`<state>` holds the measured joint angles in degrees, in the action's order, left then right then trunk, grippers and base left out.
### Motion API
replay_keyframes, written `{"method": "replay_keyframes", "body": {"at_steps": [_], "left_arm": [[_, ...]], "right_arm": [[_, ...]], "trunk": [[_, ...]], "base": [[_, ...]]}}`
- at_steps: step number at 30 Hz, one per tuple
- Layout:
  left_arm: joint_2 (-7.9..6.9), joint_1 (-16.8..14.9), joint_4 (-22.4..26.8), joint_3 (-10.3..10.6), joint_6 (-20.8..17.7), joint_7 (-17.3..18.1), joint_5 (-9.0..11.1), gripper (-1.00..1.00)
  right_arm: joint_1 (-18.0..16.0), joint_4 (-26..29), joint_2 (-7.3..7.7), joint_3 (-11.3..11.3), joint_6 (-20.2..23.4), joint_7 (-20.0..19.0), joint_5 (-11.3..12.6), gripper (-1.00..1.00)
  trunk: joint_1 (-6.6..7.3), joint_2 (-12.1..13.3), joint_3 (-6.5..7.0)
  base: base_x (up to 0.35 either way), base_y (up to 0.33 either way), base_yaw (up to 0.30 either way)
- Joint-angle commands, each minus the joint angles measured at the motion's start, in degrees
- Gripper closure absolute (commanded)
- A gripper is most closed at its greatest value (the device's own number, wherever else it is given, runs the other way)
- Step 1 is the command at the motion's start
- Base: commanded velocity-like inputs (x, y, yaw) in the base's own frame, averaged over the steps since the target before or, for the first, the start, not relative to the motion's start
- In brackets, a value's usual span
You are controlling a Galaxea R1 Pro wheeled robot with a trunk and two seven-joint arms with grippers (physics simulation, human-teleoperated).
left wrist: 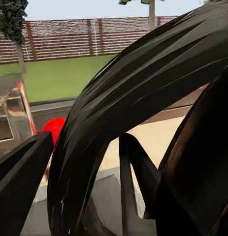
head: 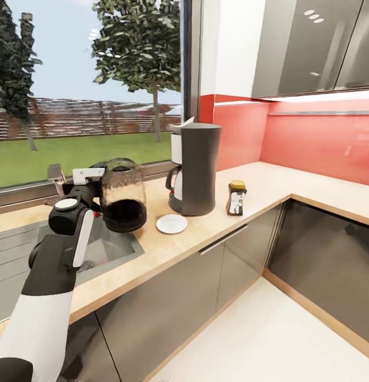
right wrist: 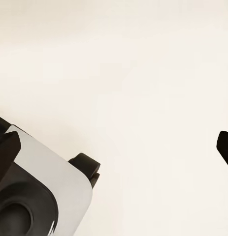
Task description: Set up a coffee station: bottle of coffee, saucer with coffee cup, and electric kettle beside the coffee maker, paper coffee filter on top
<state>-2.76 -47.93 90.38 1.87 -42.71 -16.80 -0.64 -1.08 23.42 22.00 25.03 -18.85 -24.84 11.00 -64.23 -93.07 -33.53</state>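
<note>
On the counter [head: 269, 185] by the big window the coffee maker [head: 197, 167] stands upright, and a white paper coffee filter [head: 182, 123] peeks out at its top; only one corner of the filter shows, the rest is behind the dark body. The small carafe is half hidden at the machine's left side. Just in front of the machine lies the saucer [head: 171, 223], flat and bare. To the right of the machine, near but apart from it, stands the bottle of coffee [head: 237, 198]; its white label carries a dark drawing, but it is too small for me to read any writing. The left arm reaches over the sink [head: 107, 249], and the electric kettle [head: 122, 196] hangs there above the basin's right edge, tilted a little, its glass dark and speckled. The left tool [head: 94, 187] is at the kettle's handle side, but the wrist and the kettle cover the fingers from the head view, so I cannot see the grip there. From the left wrist view the black handle [left wrist: 143, 93] curves very close between the dark fingers [left wrist: 17, 182], so the tool looks pinched on the kettle's handle. From the right wrist view the right tool [right wrist: 118, 147] points at a plain pale surface, its two fingertips [right wrist: 225, 146] well apart, spread wide, both cut off by the picture's edges; a white and black part of the robot's body [right wrist: 40, 191] sits at one corner.
</note>
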Motion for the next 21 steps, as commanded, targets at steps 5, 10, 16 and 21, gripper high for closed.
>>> {"method": "replay_keyframes", "body": {"at_steps": [5, 10, 16, 21], "left_arm": [[-0.06, -0.06, 0.06, 0.15, -0.36, -0.34, -0.33, 1.0], [-0.06, -0.06, 0.06, 0.15, -0.36, -0.34, -0.33, 1.0], [-0.06, -0.06, 0.06, 0.15, -0.36, -0.34, -0.33, 1.0], [-0.06, -0.06, 0.06, 0.15, -0.36, -0.34, -0.33, 1.0]], "right_arm": [[-0.06, -0.04, 0.06, 0.37, -0.13, -0.13, 0.57, -1.0], [-0.06, -0.04, 0.06, 0.37, -0.13, -0.13, 0.59, -1.0], [-0.06, -0.04, 0.06, 0.37, -0.13, -0.17, 0.59, -1.0], [-0.06, -0.04, 0.06, 0.37, -0.13, -0.21, 0.64, -1.0]], "trunk": [[0.01, -0.03, -0.06], [0.01, -0.03, -0.06], [0.01, -0.03, -0.06], [0.01, -0.03, -0.06]], "base": [[-0.002, -0.002, 0.268], [0.0, 0.0, 0.27], [0.0, -0.082, 0.255], [0.0, -0.256, 0.077]]}}
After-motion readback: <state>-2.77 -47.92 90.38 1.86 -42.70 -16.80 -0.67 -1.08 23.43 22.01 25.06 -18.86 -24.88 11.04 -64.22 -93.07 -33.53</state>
